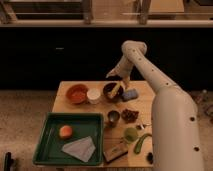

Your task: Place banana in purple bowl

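The gripper (113,75) hangs above the purple bowl (113,91) – banana (115,90) inside – fingers open

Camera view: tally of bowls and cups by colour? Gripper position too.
Orange bowl: 1
Purple bowl: 1, banana inside
White cup: 1
Dark cup: 1
Total: 4
Gripper: above the purple bowl.

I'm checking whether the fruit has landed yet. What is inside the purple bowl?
A small yellow banana lies inside the purple bowl. The gripper hangs well above the bowl's rim. The bowl's floor beneath the banana is hidden.
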You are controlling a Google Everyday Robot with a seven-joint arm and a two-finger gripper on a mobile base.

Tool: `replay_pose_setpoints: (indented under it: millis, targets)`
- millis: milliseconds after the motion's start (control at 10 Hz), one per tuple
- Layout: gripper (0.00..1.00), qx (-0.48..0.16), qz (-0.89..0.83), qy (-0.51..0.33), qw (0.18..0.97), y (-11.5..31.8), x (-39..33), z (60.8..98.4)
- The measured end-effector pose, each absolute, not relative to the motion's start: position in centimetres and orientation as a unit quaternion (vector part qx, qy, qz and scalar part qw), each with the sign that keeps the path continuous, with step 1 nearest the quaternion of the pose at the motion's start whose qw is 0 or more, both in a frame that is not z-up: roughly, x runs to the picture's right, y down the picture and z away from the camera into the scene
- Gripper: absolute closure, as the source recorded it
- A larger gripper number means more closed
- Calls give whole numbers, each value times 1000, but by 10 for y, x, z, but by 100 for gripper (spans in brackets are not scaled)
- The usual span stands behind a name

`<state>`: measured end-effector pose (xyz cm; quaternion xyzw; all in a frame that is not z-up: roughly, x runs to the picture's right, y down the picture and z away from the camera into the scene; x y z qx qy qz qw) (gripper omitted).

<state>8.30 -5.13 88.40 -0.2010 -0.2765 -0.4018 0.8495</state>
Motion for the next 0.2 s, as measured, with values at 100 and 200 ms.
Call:
replay_pose_setpoints:
  millis: [100, 200]
  targets:
    - [20, -199, -401, -273, 852, -53, 85, 883]
    - [20, -196, -399, -269, 855, -56, 87, 882]
